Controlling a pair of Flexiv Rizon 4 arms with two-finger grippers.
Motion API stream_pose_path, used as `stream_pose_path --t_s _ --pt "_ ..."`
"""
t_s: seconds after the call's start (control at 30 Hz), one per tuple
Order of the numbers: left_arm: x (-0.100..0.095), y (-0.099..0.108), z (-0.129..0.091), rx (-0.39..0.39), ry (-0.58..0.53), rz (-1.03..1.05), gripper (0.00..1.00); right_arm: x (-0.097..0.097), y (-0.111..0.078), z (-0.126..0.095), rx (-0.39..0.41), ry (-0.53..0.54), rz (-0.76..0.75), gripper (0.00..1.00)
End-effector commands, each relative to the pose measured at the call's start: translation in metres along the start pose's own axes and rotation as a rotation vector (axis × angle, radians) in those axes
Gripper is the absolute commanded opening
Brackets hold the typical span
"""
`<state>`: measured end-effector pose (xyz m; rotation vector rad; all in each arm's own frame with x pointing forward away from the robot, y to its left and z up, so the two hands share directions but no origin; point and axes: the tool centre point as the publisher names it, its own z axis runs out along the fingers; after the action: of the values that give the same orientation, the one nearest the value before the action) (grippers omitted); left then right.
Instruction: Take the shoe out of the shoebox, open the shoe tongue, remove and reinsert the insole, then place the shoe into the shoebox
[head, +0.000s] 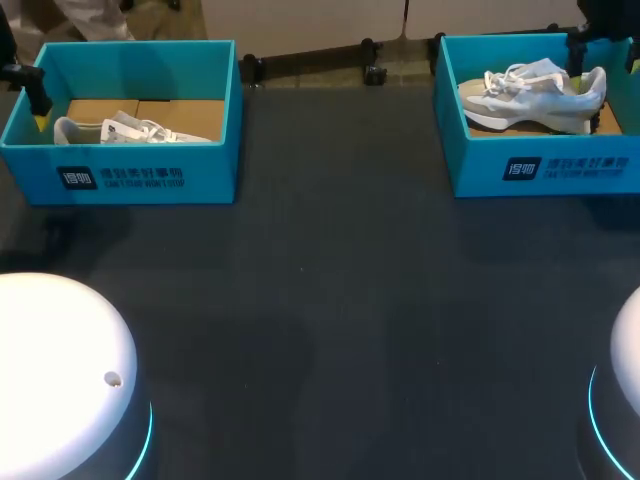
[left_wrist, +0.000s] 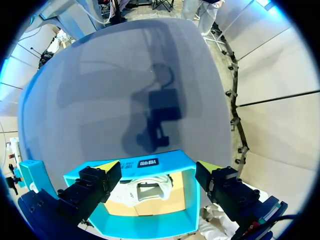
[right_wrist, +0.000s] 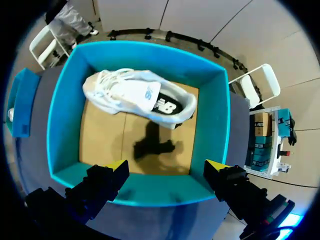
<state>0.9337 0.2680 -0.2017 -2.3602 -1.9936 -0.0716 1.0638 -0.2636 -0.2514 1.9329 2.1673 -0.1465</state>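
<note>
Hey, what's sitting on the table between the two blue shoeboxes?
Nothing: in the head view the dark table between the left shoebox and the right shoebox is bare.

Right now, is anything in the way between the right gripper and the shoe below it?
No, nothing visible. The right gripper hangs open above the box, which has no lid, and the shoe lies uncovered on its floor.
</note>
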Motion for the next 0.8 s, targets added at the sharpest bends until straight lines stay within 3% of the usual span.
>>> stream_pose_path --t_s 0.03,0.37,0.8 --pt "0.000 -0.001 0.000 -0.001 0.002 0.001 1.00 0.001 0.031 0.013 0.058 -0.012 0.016 1.00" --pt "0.000 -0.001 0.000 -0.001 0.002 0.001 1.00 -0.004 0.057 0.038 0.065 -0.090 0.046 1.00" --pt "0.000 -0.001 0.000 -0.001 0.002 0.001 1.00 -0.023 0.072 0.061 0.079 -0.116 0.087 1.00"
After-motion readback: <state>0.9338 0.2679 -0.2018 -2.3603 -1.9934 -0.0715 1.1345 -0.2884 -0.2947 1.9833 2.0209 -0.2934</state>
